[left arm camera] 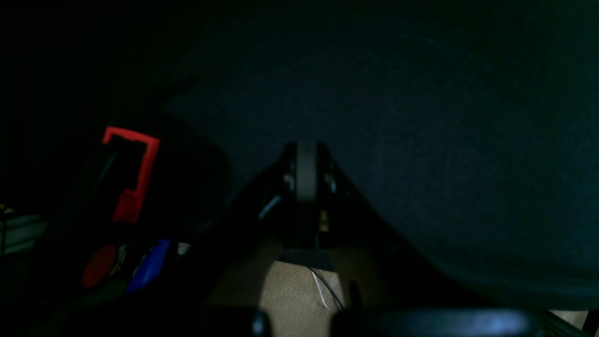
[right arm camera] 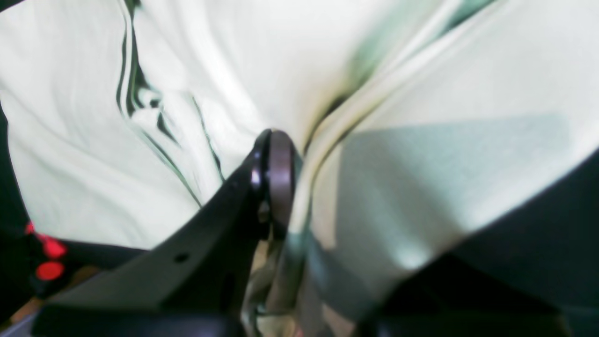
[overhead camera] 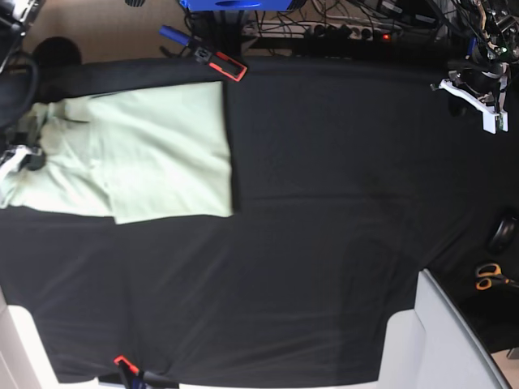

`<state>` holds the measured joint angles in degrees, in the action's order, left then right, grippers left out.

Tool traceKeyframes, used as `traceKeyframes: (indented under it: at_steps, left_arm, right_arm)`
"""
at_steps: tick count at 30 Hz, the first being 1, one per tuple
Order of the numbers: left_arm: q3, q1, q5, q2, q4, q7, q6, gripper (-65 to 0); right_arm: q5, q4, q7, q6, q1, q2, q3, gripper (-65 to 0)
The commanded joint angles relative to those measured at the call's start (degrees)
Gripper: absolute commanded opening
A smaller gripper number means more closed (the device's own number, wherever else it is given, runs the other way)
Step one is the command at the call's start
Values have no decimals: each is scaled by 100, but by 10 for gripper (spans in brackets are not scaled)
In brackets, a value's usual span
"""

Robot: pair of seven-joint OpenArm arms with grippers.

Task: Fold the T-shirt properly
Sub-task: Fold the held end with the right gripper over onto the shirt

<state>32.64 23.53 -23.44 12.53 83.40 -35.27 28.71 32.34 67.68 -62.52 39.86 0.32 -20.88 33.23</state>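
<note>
the right tool (right arm camera: 281,187) fills the near field of the right wrist view, its jaws drawn together on a pinched ridge of the t-shirt (right arm camera: 421,187); pale mint cloth rises in folds on both sides of the tool. in the base view the same tool (overhead camera: 20,156) sits at the far-left edge of the t-shirt (overhead camera: 154,146).

the left tool (left arm camera: 306,187) is closed with nothing between its jaws, hanging over dark tablecloth in the dim left wrist view. in the base view it is parked well apart from the t-shirt, at the opposite upper corner (overhead camera: 478,97).

count: one t-shirt, two tools, one pair of scissors (overhead camera: 489,278) with orange handles, two red clamps.

the t-shirt lies partly folded, a roughly rectangular block with some creases, in the upper-left area of the surface. one red clamp (overhead camera: 227,66) is just beyond the t-shirt's upper right corner on the surface's edge; the other red clamp (overhead camera: 122,362) is on the opposite edge, well below the t-shirt. the scissors are far from the t-shirt, off the tablecloth's right side.

the surface is covered by a black tablecloth (overhead camera: 324,203). beyond the upper edge, tangled cables (overhead camera: 349,24) lie on a tan floor.
</note>
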Motion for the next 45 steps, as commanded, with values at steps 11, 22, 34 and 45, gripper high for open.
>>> traceKeyframes:
  at_steps: [11,22,34,45]
  left_arm:
    - [19,-19,-69,78,87,94,17,-650]
    - [37,-1,-69,78,87,94,17,-650]
    - [19,-19,-69,78,87,94,17,-650]
    - [19,-19,-69,78,87,94,17,-650]
  right_arm:
    - [94,2080,103,-2408,-484,36,-1288,-647]
    - [94,2854,103,-4245,-687,282,-2791,-647]
    - [94,2995,112,-5625,-687,431,-4022,-647]
    - [85,2951,112,-5678,-651,590,-4172,-643]
